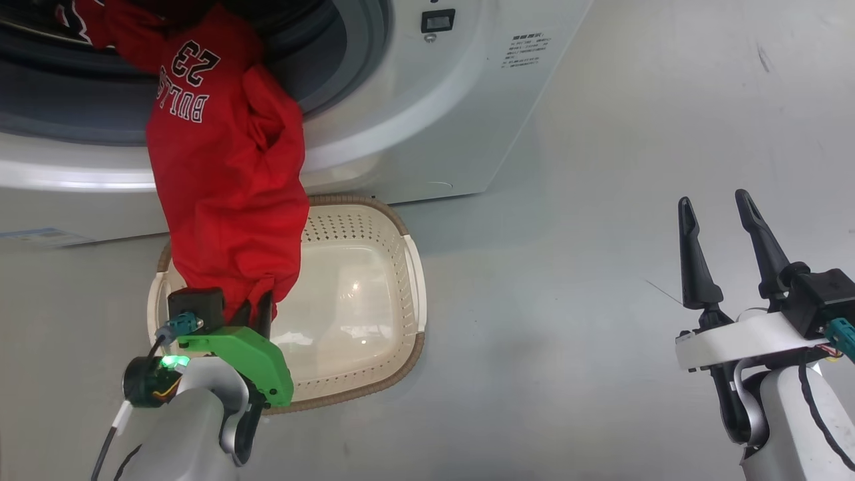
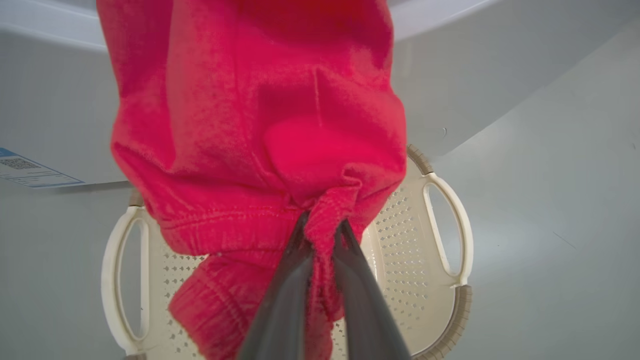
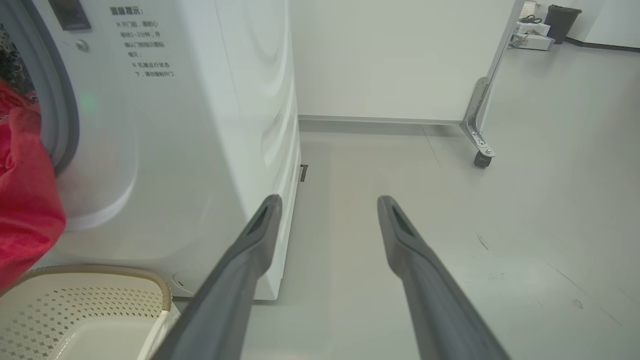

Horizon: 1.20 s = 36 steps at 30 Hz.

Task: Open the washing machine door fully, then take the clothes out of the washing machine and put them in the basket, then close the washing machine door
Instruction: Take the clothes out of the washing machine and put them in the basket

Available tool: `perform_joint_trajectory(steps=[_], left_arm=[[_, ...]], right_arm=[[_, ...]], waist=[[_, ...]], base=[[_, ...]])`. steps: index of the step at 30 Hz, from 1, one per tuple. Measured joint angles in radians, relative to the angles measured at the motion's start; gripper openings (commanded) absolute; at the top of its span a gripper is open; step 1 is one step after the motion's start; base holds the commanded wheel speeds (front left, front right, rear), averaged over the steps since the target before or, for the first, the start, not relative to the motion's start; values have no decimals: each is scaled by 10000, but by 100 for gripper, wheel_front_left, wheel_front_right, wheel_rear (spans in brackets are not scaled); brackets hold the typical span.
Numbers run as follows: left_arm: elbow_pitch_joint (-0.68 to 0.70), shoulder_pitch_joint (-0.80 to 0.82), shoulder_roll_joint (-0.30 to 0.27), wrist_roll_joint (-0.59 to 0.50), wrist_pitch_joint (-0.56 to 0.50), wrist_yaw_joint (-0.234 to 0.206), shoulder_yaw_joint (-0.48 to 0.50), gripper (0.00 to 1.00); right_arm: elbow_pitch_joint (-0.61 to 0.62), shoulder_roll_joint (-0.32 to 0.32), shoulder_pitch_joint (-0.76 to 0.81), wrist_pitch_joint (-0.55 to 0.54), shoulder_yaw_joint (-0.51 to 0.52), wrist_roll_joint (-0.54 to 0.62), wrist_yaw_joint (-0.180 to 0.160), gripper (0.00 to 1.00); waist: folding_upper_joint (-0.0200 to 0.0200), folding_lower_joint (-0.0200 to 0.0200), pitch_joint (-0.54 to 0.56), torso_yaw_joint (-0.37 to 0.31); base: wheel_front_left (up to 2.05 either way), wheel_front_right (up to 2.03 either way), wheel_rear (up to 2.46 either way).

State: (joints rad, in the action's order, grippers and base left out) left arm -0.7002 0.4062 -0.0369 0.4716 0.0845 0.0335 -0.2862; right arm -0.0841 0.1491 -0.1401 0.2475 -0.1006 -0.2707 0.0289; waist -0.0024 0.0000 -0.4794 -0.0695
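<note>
The washing machine (image 1: 414, 133) stands beyond the left gripper (image 1: 257, 307), a big white glossy box. Its round opening is ringed by a grey rubber gasket (image 1: 364, 47). The clothes (image 1: 220, 180) run from that opening straight down to the left gripper, whose two dark fingers are clamped on a bunched fold at the garment's lower end. It is a red jersey of soft matt cloth with a stitched hem; its upper part is still inside the opening and the rest hangs slack in long folds. In the head view its black-and-white lettering reads "BULLS" and "23", upside down.

The basket (image 1: 374, 294) sits on the floor directly under the left gripper and just in front of the machine. It is a rounded rectangle of cream plastic with perforated walls, a smooth shiny bottom, a brown woven-look rim and slotted handles on two sides. The jersey's end hangs over its left half; whether the cloth touches the basket cannot be told.

The right gripper (image 1: 713, 200) is well apart from the basket, over bare grey floor (image 1: 568, 321), its fingers spread and holding nothing.

On the machine's front, left of the left gripper, is a small blue-and-white label (image 2: 25, 170) with a square code. Near the opening are a small dark rectangular window (image 1: 437, 21) and a block of grey printed lines (image 1: 528, 50), too small to read.
</note>
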Motion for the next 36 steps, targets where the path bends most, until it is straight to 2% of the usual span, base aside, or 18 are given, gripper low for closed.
perform_joint_trajectory(steps=[2,3,4,5,6,14,22,27,36], left_arm=[[-268,158,2,140,-33,40,12,1],[-393,228,2,178,-40,42,13,35],[-502,294,4,238,-40,42,12,64],[-617,364,6,309,-42,67,-25,96],[-717,426,12,359,-40,67,-35,100],[-1373,575,36,535,159,71,-109,100],[-1634,701,44,550,961,84,-90,100],[-1595,702,48,539,1432,84,-48,100],[-794,721,54,261,1664,67,67,100]], right_arm=[[-23,0,-37,0,0,0,8,100],[-38,0,-46,0,2,-2,8,100],[-54,-2,-50,0,4,-6,8,100],[-77,-2,-52,0,31,-15,6,100],[-96,0,-52,0,56,-17,6,100],[-222,-8,-95,0,148,-35,6,100],[-362,2,-160,2,311,-104,-8,100],[-424,12,-156,2,431,-104,-52,100],[-546,90,-85,17,535,-102,-65,100]], waist=[[0,0,-79,-78],[0,0,-113,-113],[0,0,-145,-147],[0,0,-174,-175],[0,0,-198,-196],[0,0,-233,-200],[0,0,-79,-20],[0,0,119,124],[0,0,652,403]], base=[[0,0,0],[0,0,0],[0,0,0],[0,0,0],[0,0,0],[0,0,0],[0,0,0],[0,0,0],[0,0,0]])
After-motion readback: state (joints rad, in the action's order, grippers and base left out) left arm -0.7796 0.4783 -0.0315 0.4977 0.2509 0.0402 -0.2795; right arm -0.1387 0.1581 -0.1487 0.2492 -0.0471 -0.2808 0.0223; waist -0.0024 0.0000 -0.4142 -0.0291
